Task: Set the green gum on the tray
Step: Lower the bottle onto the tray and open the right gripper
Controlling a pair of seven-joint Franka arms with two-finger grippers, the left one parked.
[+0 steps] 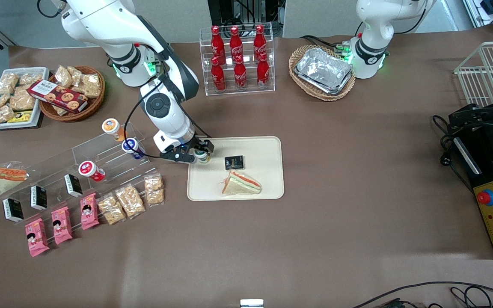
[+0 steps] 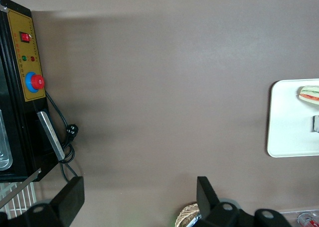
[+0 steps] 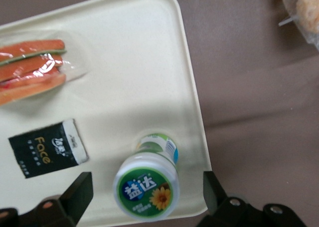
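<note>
The green gum is a small white bottle with a green lid bearing a sunflower. It stands upright on the cream tray, close to the tray's corner and rim. My right gripper hangs right above it, open, with one finger on each side of the lid and a gap between each and the bottle. In the front view the gripper sits over the green gum at the corner of the tray nearest the working arm's base.
On the tray also lie a black packet and a wrapped sandwich. Toward the working arm's end, a clear stepped rack holds orange-, blue- and red-lidded bottles, with snack bags in front. A cola rack stands farther from the camera.
</note>
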